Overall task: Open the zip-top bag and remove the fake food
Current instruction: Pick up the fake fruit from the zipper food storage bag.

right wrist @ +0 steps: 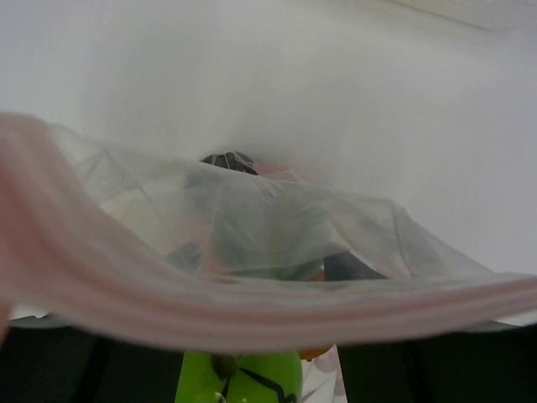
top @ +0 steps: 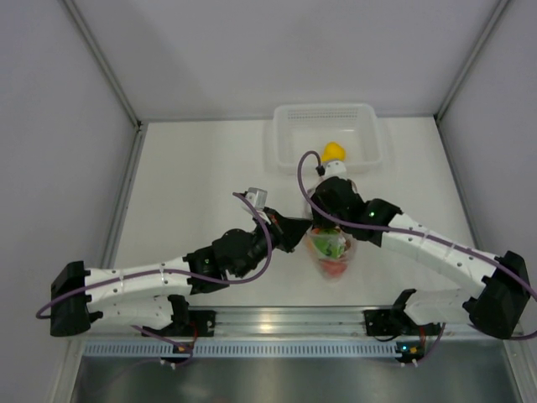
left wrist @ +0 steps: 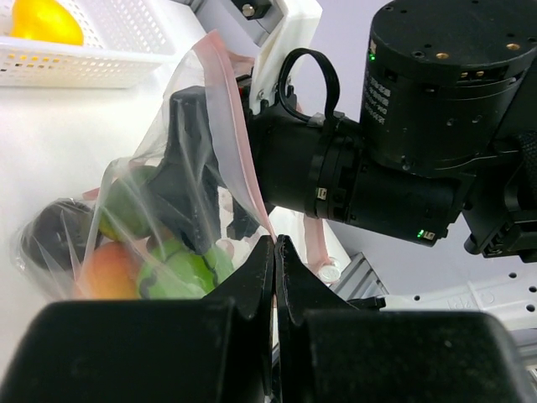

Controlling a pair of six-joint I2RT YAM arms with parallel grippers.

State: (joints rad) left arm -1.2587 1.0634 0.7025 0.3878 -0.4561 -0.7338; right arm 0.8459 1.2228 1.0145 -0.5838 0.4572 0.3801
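Bag [left wrist: 143, 159] open — left claw [left wrist: 274, 252] pinching its rim; right claw [top: 327, 228]: spread unclear. Yellow fruit [top: 334, 152] in far-edge tray [top: 323, 107] — other fruits [left wrist: 172, 273] bagged.

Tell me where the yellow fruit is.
In the top view, the yellow fruit lies in the white tray at the table's far edge, right of centre, by the tray's near wall.

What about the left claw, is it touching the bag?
Touching. The left wrist view shows the left gripper pinched shut on the edge of the zip-top bag.
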